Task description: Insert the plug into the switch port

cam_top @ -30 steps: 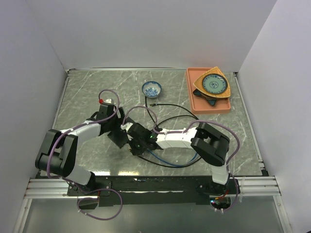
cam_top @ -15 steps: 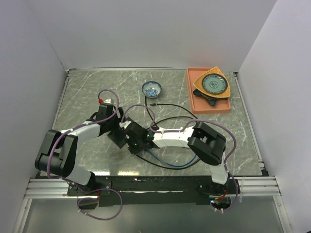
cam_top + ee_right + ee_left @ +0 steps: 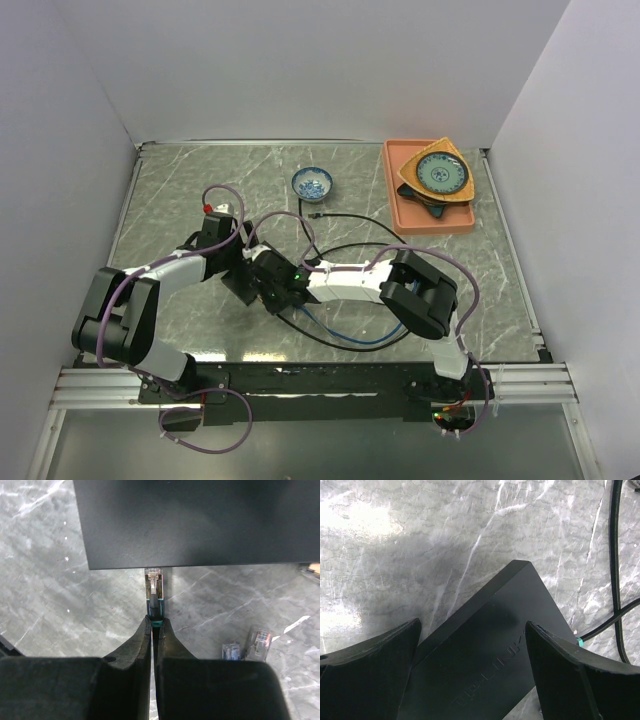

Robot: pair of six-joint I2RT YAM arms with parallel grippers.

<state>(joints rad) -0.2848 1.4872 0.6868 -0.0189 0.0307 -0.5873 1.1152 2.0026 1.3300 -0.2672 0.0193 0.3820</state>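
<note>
On the grey marble-patterned desk (image 3: 170, 190), left of centre and rather near: the flat matte-black rectangular switch (image 3: 490, 650), lying flat, mostly covered by both arms in the top view. Around one corner of it, the left gripper (image 3: 472, 626), jaws spread wide, one finger on each side; impossible to tell whether pressing on the sides or only standing by. Facing a long edge of the switch, the right gripper (image 3: 151, 625), closed tightly on the dark boot (image 3: 154, 611) just behind the small clear plug (image 3: 154, 580). Tip of the plug just at that edge, most of the clear body outside. Sockets hidden below the edge in this view.

Done, by judgement: plug in grip and lined up. Left to do: pushing fully in until seated, then letting go.

Just right of the right gripper, two loose clear connectors (image 3: 246, 649) on the desk, untouched.
</note>
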